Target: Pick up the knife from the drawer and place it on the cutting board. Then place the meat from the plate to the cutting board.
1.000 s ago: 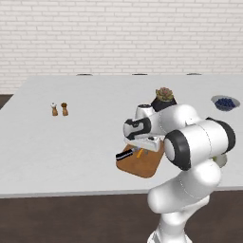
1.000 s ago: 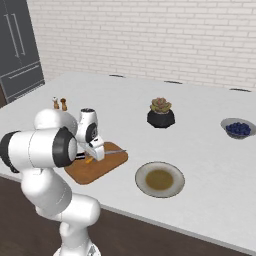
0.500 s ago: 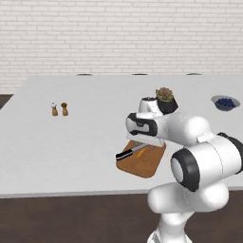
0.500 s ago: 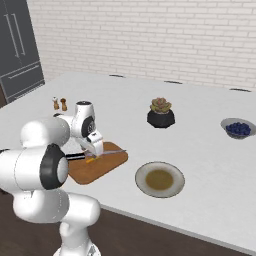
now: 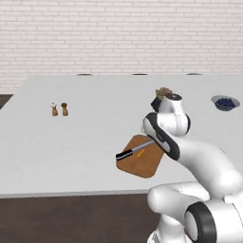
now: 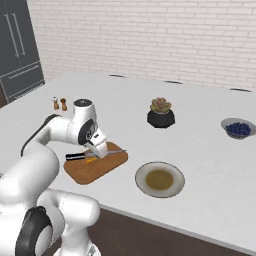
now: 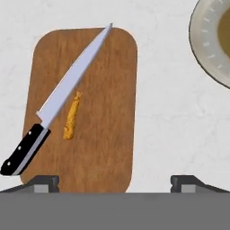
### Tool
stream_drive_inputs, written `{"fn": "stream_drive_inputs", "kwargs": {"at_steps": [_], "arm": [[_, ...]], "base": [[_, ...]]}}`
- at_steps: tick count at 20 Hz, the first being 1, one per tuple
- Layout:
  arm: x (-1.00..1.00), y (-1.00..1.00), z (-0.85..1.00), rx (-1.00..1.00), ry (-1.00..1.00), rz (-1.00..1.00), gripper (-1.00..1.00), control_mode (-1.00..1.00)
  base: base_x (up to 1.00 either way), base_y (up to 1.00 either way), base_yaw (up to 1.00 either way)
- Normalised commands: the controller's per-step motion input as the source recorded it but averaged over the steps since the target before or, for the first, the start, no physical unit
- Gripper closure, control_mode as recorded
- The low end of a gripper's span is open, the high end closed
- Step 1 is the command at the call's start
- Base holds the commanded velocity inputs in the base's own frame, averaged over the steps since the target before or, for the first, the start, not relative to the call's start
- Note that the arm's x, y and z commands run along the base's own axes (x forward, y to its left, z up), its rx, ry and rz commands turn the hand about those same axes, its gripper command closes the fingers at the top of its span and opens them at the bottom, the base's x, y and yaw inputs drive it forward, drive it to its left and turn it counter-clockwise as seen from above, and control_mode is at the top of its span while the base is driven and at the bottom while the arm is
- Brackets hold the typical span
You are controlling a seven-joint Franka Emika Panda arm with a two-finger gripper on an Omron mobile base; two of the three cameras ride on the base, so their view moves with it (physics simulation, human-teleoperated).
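The reddish-brown cutting board [image 7: 108, 148] lies on the white counter, right below my gripper [image 7: 114, 184]. The gripper is open, with its fingertips [image 7: 45, 182] far apart and nothing between them. The knife [image 7: 67, 96] rests diagonally on the board, its black handle sticking out over one edge and its blade pointing toward the far end. A small orange-brown strip of meat [image 7: 72, 119] lies on the board beside the blade. The base views show the gripper [image 6: 100, 151] hovering just over the board [image 6: 95, 167], with the knife [image 5: 135, 151] next to it. The drawer is out of view.
A round plate [image 6: 160, 179] with a brownish centre sits just right of the board. Farther back stand a potted succulent [image 6: 160, 112], a bowl of blueberries [image 6: 239, 129] and two small shakers [image 5: 59, 109]. The counter's front edge runs close to the board. A dark fridge [image 6: 20, 50] is at far left.
The arm has swung and the hand has lifted a little off the board. The knife has stayed where it lay.
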Motion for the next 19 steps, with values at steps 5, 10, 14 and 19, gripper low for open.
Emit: {"fn": "stream_drive_inputs", "kwargs": {"at_steps": [5, 10, 14, 19], "arm": [[-0.46, -0.17, 0.64, 0.01, -0.27, 0.05, -1.0, -1.0], [-0.36, -0.11, 0.6, 0.0, -0.22, 0.09, -1.0, -1.0], [-0.32, -0.07, 0.47, 0.0, -0.15, 0.1, -1.0, -1.0], [-0.28, -0.07, 0.41, 0.0, -0.09, 0.1, -1.0, -1.0]], "base": [[0.0, 0.0, 0.0], [0.0, 0.0, 0.0], [0.0, 0.0, 0.0], [0.0, 0.0, 0.0]]}}
